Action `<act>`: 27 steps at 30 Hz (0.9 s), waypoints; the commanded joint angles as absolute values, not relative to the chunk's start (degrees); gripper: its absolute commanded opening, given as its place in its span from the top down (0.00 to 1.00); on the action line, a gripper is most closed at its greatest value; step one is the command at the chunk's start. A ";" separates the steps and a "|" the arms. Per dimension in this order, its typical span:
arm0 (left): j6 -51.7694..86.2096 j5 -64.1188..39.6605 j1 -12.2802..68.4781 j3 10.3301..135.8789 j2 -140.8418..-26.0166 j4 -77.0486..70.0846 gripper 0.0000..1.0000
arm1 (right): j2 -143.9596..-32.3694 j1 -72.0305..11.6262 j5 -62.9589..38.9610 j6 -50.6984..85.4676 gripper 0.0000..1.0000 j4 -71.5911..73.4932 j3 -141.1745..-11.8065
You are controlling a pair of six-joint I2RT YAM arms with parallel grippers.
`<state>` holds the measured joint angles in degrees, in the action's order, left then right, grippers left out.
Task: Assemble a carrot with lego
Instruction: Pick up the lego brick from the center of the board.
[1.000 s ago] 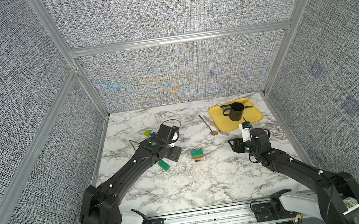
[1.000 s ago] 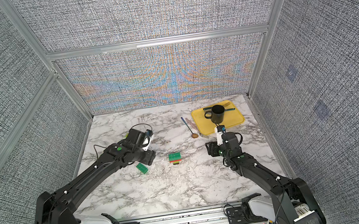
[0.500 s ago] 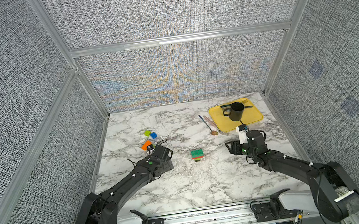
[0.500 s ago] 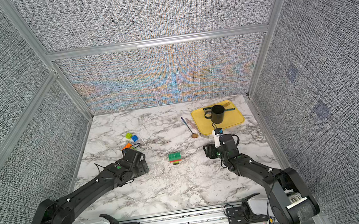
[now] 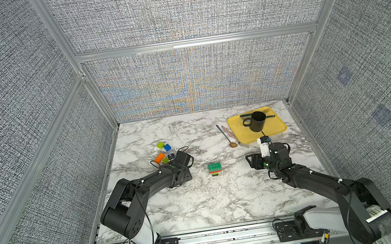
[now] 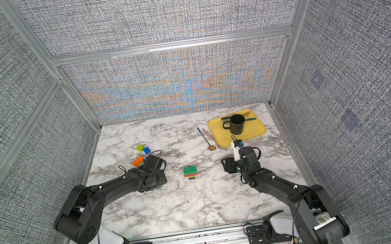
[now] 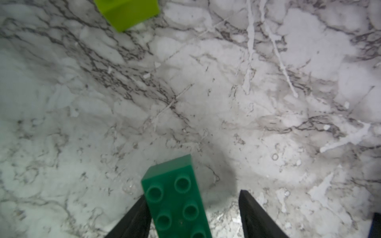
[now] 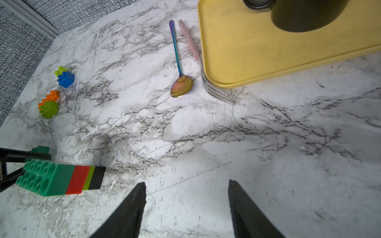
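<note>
Left hand [image 7: 191,193]: low over the tabletop [image 5: 201,204], half-spread around a dark green brick [image 7: 175,195]. The brick touches one finger, with a gap at the other, so it is not gripped.
Right hand [image 8: 185,182]: fingers apart, nothing between them.
Carrot [image 5: 215,169]: part-built, standing upright between the arms, with dark green, red, lime and black layers.
Step in hand: judged to be picking up the next green layer.
Next move: close squarely on the brick's sides, lift it, and press it onto the studded green end.
Loose lego [image 5: 162,158]: an orange and lime pair, then a lime and blue pair farther back.
Yellow tray [image 5: 274,129] [image 5: 266,110]: at the far corner, holding an upright black mug [image 5: 256,121] and a fork. The mug's contents cannot be seen.
Spoon [image 5: 227,136]: on the tabletop just beside the tray.
</note>
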<state>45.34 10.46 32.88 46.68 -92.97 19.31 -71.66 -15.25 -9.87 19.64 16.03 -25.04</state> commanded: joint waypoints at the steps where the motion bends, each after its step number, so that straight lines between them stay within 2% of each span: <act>1: 43.87 8.25 33.30 46.71 -94.41 19.94 0.36 | -71.88 -15.28 -9.76 19.93 0.35 17.13 -24.98; 5: 42.89 8.44 33.46 46.42 -94.74 20.96 0.46 | -72.18 -15.34 -9.80 20.13 0.35 17.23 -25.01; 16: 40.30 10.26 34.46 45.43 -94.82 21.48 0.59 | -72.95 -15.48 -9.93 20.43 0.35 17.76 -24.84; 19: 37.76 10.05 34.37 46.54 -94.35 21.27 0.65 | -72.06 -15.47 -9.52 20.15 0.35 16.96 -24.92; 27: 22.35 2.96 34.69 50.91 -81.42 23.37 0.72 | -68.82 -15.46 -7.43 18.25 0.35 14.58 -25.71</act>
<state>30.85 8.29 34.50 49.43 -84.71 21.93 -69.21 -15.42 -8.95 19.53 15.59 -24.95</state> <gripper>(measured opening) 0.353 0.652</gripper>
